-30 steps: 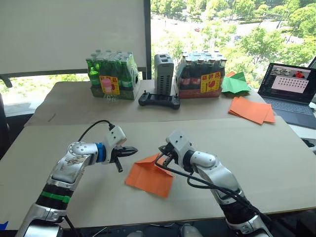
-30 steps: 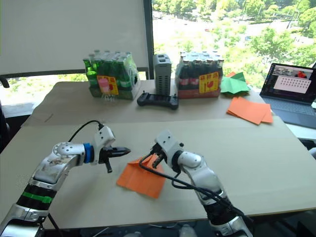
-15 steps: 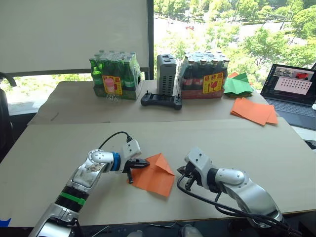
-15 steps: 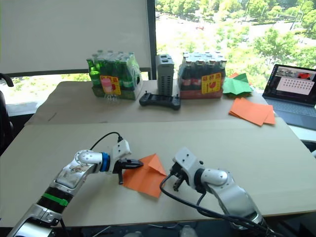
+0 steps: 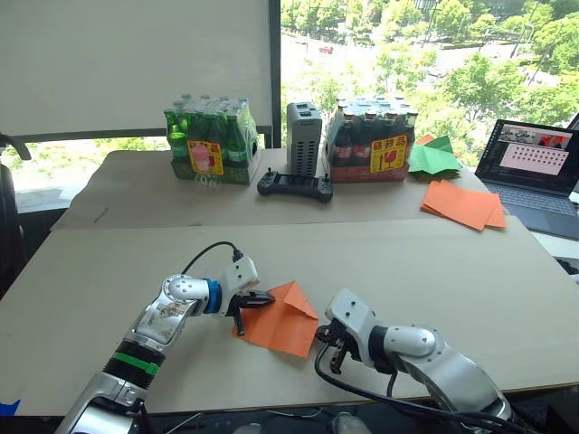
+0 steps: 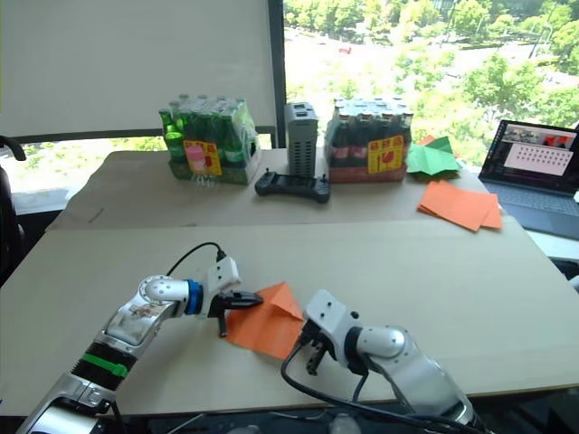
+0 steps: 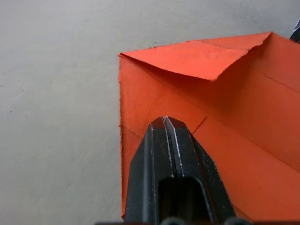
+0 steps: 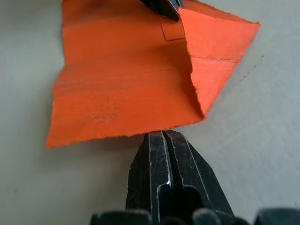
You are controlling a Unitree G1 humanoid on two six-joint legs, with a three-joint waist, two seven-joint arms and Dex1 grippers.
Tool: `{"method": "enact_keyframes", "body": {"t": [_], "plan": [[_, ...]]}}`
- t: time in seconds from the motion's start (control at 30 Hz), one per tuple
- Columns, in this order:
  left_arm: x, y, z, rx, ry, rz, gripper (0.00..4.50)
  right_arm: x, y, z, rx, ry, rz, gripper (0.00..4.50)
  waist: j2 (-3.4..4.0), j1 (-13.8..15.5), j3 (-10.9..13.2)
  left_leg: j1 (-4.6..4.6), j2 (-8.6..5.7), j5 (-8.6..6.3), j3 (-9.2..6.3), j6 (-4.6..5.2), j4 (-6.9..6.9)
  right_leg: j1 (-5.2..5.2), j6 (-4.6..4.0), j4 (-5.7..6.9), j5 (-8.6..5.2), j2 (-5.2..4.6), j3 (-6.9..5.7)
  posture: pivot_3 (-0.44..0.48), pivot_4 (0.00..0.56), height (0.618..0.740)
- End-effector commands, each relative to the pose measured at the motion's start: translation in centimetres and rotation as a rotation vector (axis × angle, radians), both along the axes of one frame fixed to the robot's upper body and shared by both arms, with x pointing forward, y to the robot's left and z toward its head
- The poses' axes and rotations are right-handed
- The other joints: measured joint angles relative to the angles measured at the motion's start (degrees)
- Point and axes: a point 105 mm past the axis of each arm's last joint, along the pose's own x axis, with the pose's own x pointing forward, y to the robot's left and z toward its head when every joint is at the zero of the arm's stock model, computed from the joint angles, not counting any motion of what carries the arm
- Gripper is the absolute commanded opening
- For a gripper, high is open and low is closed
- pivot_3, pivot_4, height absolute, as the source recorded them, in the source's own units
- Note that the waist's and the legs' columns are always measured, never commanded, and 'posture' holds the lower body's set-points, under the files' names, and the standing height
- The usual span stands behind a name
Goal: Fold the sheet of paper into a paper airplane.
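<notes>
Creased bright-orange sheet of paper (image 5: 276,319), mid-table between grippers: one corner flap folded, most folds remaining; left gripper (image 5: 263,298) closed, pressing it; right gripper (image 8: 162,134) closed at its edge

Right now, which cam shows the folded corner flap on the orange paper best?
Left wrist view: the flap on the sheet of paper is large, its fold line plain. Right wrist view shows it large too; the eye views show it small beside the left gripper.
</notes>
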Motion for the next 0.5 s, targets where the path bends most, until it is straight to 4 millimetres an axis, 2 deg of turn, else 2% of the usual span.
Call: {"method": "enact_keyframes", "body": {"t": [0.03,0.27,0.4,0.5], "plan": [[-0.2,0.5,-1.2,0.04,0.029,0.024,0.03,1.2,0.6,2.1,0.107,-0.058,-0.034,0.0,0.0,0.0,0.0,-0.01,0.0,0.0,0.0,0.0,0.01,0.0,-0.01,0.0,0.01,0.0,0.0,0.0,0.15,0.699],[0.2,0.6,-0.2,0.03,0.003,0.035,0.03,2.0,1.2,3.2,0.162,-0.076,-0.042,0.0,0.01,0.0,0.0,-0.01,-0.03,0.0,-0.01,0.0,-0.01,-0.04,-0.04,0.0,0.02,0.0,0.0,0.0,0.15,0.699],[0.7,0.4,2.0,0.005,-0.049,0.029,0.03,2.5,2.3,3.3,0.163,-0.084,-0.035,0.0,0.01,-0.2,0.0,-0.02,-0.03,0.0,0.0,0.0,-0.01,-0.07,-0.04,0.02,0.03,0.0,0.01,0.0,0.15,0.699],[0.3,-0.4,3.0,0.003,-0.075,-0.009,0.03,3.1,2.7,3.5,0.172,-0.098,-0.042,0.0,0.01,-0.1,0.0,-0.15,-0.03,0.01,0.0,-0.01,-0.02,-0.26,-0.23,0.07,0.14,0.01,0.01,0.0,0.15,0.699]]}}
